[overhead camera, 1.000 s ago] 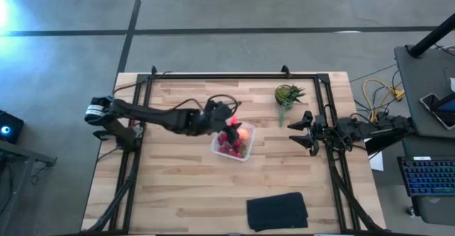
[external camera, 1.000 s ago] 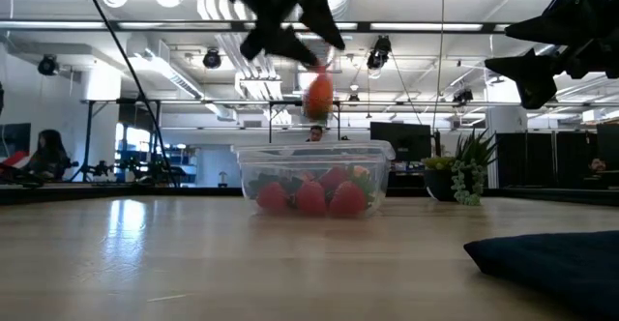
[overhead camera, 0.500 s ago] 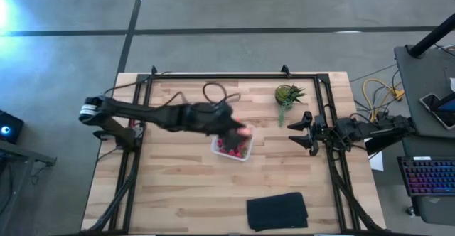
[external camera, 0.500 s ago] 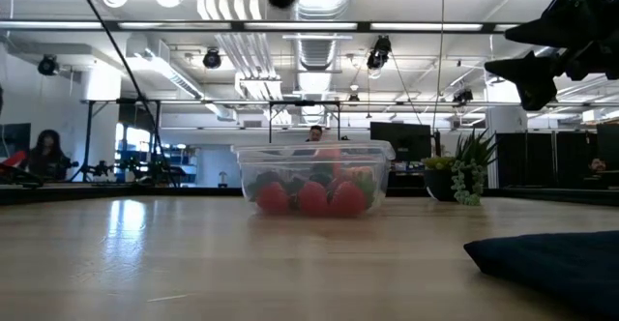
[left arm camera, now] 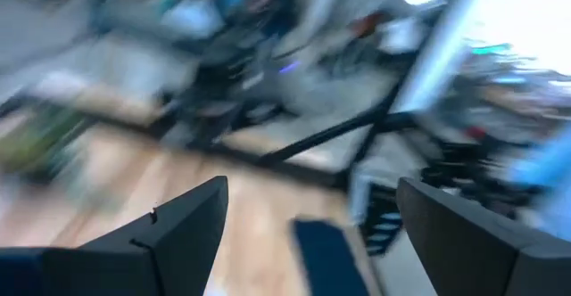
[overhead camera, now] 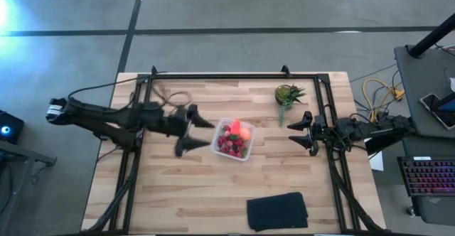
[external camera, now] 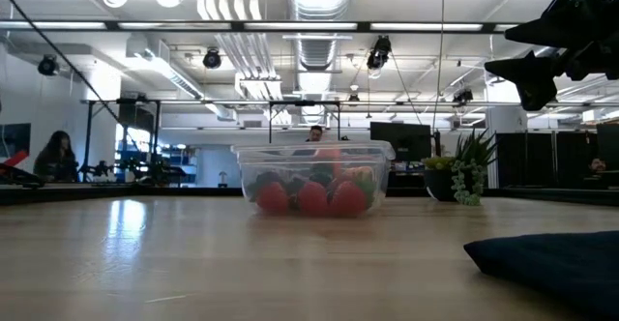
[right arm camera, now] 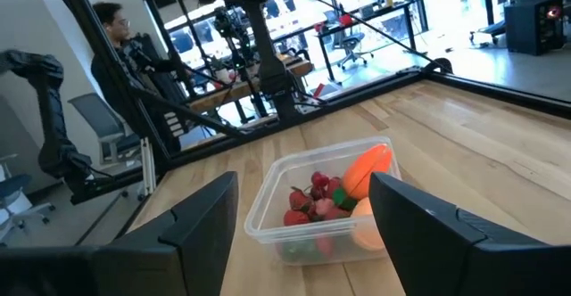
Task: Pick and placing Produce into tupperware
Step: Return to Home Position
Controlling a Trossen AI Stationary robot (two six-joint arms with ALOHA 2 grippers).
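Open robotics lab: exposed ceiling ducts (external camera: 319, 2), concrete floor (overhead camera: 213, 8), office chair (right arm camera: 94, 122).

My worktop (overhead camera: 178, 186) carries a spiky green plant (overhead camera: 288, 94) by one edge and a black cloth (overhead camera: 277, 211) by the opposite edge.

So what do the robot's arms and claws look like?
Both arms are slim, black and jointed. The left arm has a white band and a loose cable loop. The left gripper and right gripper each have two broad, tapering black fingers.
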